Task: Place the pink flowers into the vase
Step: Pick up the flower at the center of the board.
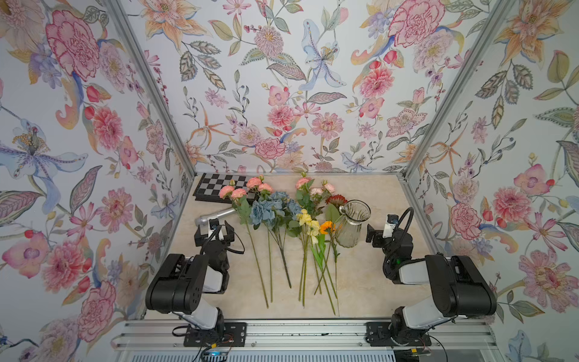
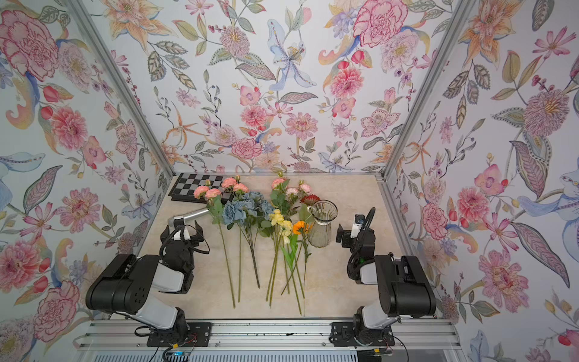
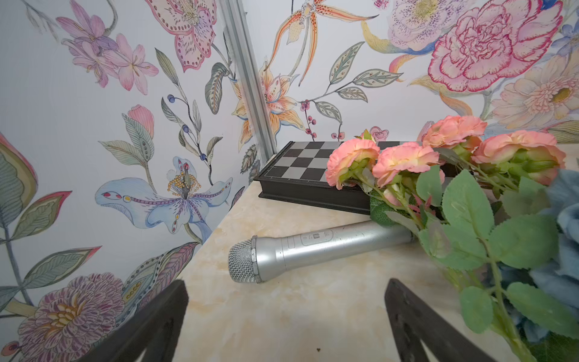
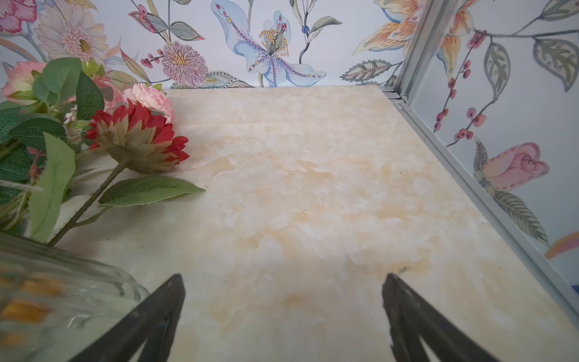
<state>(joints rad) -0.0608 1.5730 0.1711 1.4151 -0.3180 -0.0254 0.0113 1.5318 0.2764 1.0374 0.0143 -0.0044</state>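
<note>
Both pairs of jaws stand spread wide with nothing between them. The left gripper (image 3: 286, 282) hangs low over bare marble-patterned table (image 1: 360, 282), with a silver microphone (image 3: 313, 247) lying just ahead of its fingertips. The right gripper (image 4: 283, 275) also has only tabletop in its gap, and the vase (image 1: 351, 225) stands upright just beside it, on the side toward the middle of the table.

Further out, the stems lie in a row between the two arms. The pink flowers (image 1: 238, 192) come as two sprays:

- **Nearer the left arm:** this spray's salmon heads rest on the edge of a chessboard (image 1: 216, 185), and its leaves cover the microphone's tail.
- **Mid-row:** a paler spray (image 1: 316, 189) lies between the blue roses (image 1: 266, 208) and a red flower (image 4: 138, 141).

Yellow blooms (image 1: 308, 221) and an orange flower (image 1: 327, 227) lie close against the vase, and the orange head shows through the glass.

As I read it, the task has not begun. In both top views the vase looks empty, every pink stem lies flat on the table, and neither arm touches a flower. Both sprays have yet to be picked up, raised and fed stem-first through the narrow neck. The mid-row spray looks the harder one, since its leaves tangle with its neighbours.
</note>
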